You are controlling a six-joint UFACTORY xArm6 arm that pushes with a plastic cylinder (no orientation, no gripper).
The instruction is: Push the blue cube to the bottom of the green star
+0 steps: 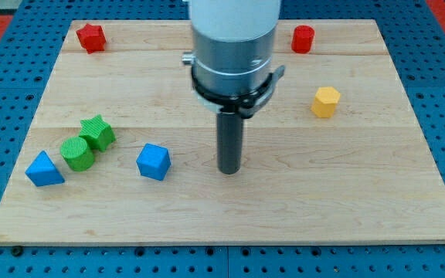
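The blue cube (pixel 154 161) sits on the wooden board (pixel 300 208), left of centre. The green star (pixel 97 131) lies to the cube's left and a little higher, touching a green cylinder (pixel 77 153) below-left of it. My tip (pixel 229 171) rests on the board to the right of the blue cube, a clear gap between them, at about the cube's height in the view. The rod hangs from the grey and white arm body at the view's top centre.
A blue triangular block (pixel 44 169) lies at the far left, below the green cylinder. A red star (pixel 91 37) is at the top left, a red cylinder (pixel 303 38) at the top right, a yellow hexagonal block (pixel 325 101) at the right.
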